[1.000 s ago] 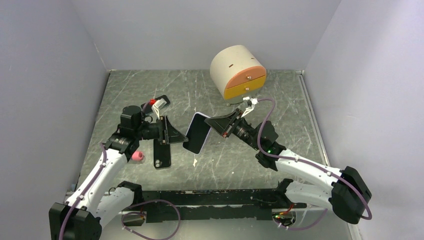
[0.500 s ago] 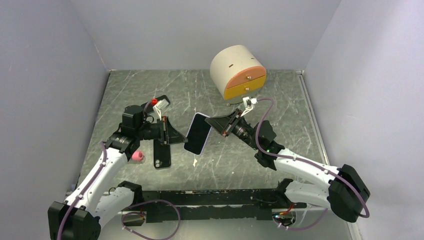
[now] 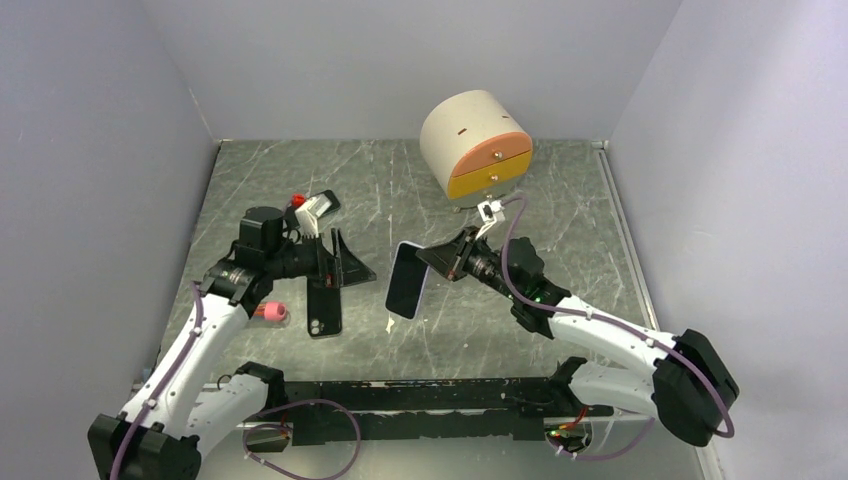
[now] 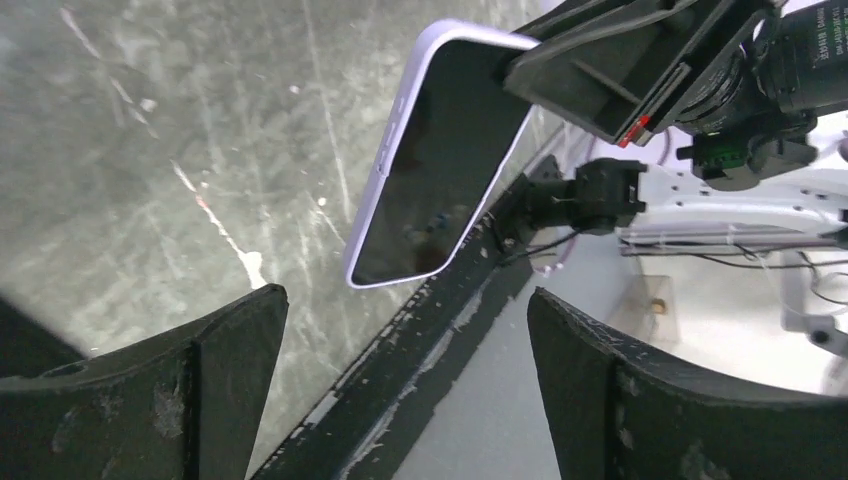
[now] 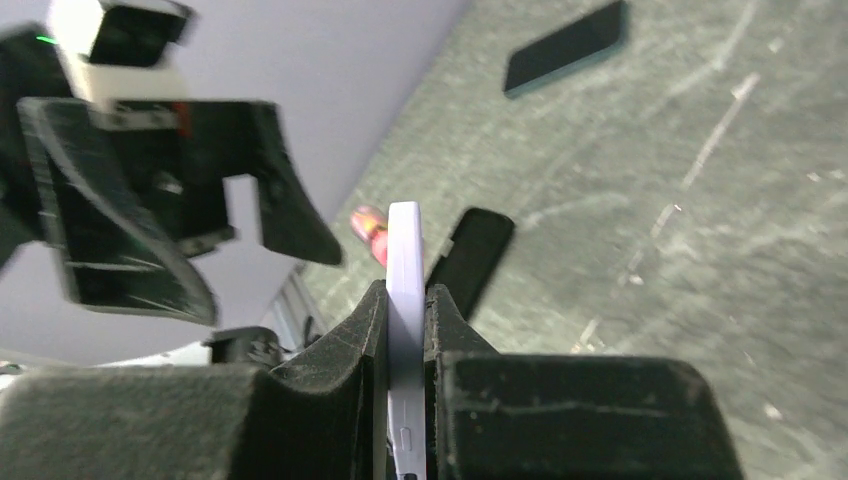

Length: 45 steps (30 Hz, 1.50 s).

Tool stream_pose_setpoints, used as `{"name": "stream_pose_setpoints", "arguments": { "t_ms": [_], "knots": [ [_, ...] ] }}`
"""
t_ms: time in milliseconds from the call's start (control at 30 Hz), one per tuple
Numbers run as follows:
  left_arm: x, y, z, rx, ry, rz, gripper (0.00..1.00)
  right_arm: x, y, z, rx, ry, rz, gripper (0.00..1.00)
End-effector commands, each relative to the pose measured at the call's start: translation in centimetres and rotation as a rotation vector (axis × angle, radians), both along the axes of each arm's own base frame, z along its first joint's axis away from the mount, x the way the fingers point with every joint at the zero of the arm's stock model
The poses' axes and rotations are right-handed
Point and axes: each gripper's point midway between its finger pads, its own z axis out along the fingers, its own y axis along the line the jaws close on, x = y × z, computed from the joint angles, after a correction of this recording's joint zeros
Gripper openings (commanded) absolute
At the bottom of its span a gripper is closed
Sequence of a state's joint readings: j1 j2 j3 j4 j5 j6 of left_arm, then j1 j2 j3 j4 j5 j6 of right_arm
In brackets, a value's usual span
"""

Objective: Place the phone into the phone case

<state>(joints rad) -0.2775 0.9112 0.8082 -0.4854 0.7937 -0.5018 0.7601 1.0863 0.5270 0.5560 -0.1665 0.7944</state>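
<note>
Right gripper (image 3: 441, 261): nearly closed, pinching the phone (image 3: 406, 281) by its upper end. Thin edge sandwiched between the two pads, plain as day from the right wrist.
Left gripper (image 3: 340, 268): spread wide, nothing in it, hovering just left of the phone with the dark screen turned toward it.
Phone: up in the air over the table (image 3: 560, 200), tilted, lower end hanging free between the two arms. Touching nothing but those right-hand pads.
Phone case (image 3: 324, 312): black, flat on the table beneath the left gripper, apart from the phone and to its left. Camera cut-out at the near end; open side up or down, hard to tell.
Step in hand: by the look of it, lowering the phone toward the bare table, to the right of the case. Seating not yet begun.
Risk, slip: held at one end only, with a long lever dangling below. Any knock on that free end could swing the phone or slide it out of the pads and down onto the table.
Risk, tug-of-war: a left-hand grab before the right lets go would pull it two ways, twisting the phone or popping it loose.
Risk, skidding case: nothing pinning it down. Pressing the phone in at this tilt could shove it away, toward the pink piece (image 3: 270, 312) just beside it.
Risk, mismatch: camera end meeting the wrong end of the case, or one corner catching the rim and jamming half-seated.
Round drawer unit (image 3: 476, 143): at the back, well apart, no threat.
</note>
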Motion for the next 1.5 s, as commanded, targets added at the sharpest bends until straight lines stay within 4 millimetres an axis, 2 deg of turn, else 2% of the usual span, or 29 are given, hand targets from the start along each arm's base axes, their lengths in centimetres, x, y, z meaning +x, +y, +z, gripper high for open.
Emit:
{"name": "stream_pose_setpoints", "arguments": {
  "t_ms": [0, 67, 167, 300, 500, 733, 933, 1200, 1300, 1467],
  "knots": [
    [0.8, 1.9, 1.5, 0.106, -0.132, 0.087, 0.94, -0.1, -0.1, -1.9, -0.097, 0.009, 0.047, 0.00],
    [1.1, 2.7, 1.2, 0.146, -0.152, 0.132, 0.94, 0.0, 0.3, -4.1, -0.169, 0.053, 0.079, 0.00],
    [1.3, 3.6, 1.1, 0.176, -0.175, 0.182, 0.94, -0.1, 1.2, -6.2, -0.240, 0.098, 0.158, 0.00],
    [1.3, 4.1, 1.3, 0.199, -0.197, 0.203, 0.94, 0.5, 2.3, -7.2, -0.271, 0.116, 0.238, 0.00],
    [1.2, 4.3, 1.2, 0.208, -0.203, 0.208, 0.94, 2.8, 3.1, -8.9, -0.318, 0.139, 0.255, 0.00],
    [1.1, 4.4, 1.3, 0.209, -0.214, 0.210, 0.94, 5.6, 2.8, -12.2, -0.418, 0.196, 0.187, 0.10],
    [1.0, 4.5, 1.5, 0.209, -0.223, 0.213, 0.94, 7.3, 2.6, -14.0, -0.505, 0.223, 0.154, 0.23],
    [1.0, 4.5, 1.5, 0.209, -0.224, 0.214, 0.94, 8.3, 2.7, -14.8, -0.550, 0.248, 0.129, 0.37],
    [1.0, 4.5, 1.5, 0.208, -0.225, 0.215, 0.94, 8.6, 2.5, -14.4, -0.560, 0.251, 0.114, 0.48],
    [1.0, 4.5, 1.6, 0.208, -0.228, 0.217, 0.94, 8.6, 2.1, -13.0, -0.563, 0.247, 0.087, 0.50]
  ]
}}
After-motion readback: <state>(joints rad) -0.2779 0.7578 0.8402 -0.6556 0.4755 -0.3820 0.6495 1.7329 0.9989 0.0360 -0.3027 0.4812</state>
